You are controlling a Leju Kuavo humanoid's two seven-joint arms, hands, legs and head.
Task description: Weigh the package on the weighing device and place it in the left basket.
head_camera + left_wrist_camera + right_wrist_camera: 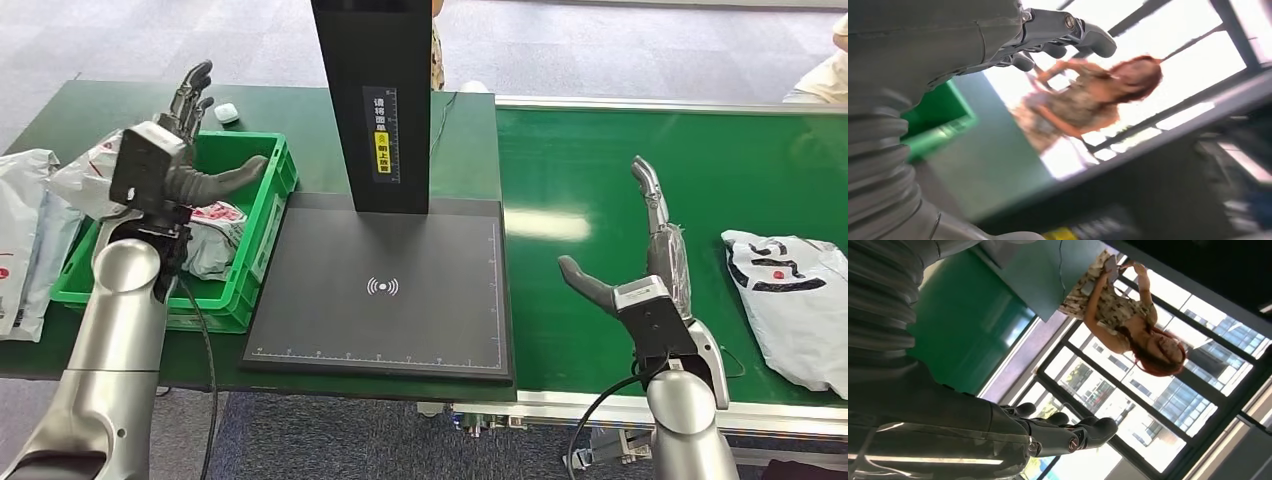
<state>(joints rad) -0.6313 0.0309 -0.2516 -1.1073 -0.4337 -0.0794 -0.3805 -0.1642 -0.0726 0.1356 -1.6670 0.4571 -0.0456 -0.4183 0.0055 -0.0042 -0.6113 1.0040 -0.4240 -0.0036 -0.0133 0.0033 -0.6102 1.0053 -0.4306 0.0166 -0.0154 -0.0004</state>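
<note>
Nearest to us, both silver arms rise from the bottom of the head view. The right hand [640, 270] hovers over the green belt on the right; its fingers [650, 190] are spread wide & straight, thumb out to the left, holding nothing. The left hand [185, 150] is raised above the green basket [262, 240] on the left, fingers also apart and empty.

Between the arms sits the black weighing device [385, 290], a flat pad w/ a wireless mark at its centre and nothing on it.

The package [795, 295], a white mailer bag w/ black print, lies flat on the belt just right of the right hand, apart from it, at about the same depth. Its long axis seems to run near-to-far with a slight slant. We judge the right hand far the nearer one; the reach is a short sideways move to the right.

Farther back, a black post [372, 100] stands at the pad's far edge. The basket already holds bagged parcels [215, 235]; more bags [30, 230] lie left of it on the worktop.

The package's right end is cut off by the frame edge. A person [1128, 315] stands beyond the worktop, blurred in the left wrist view.
</note>
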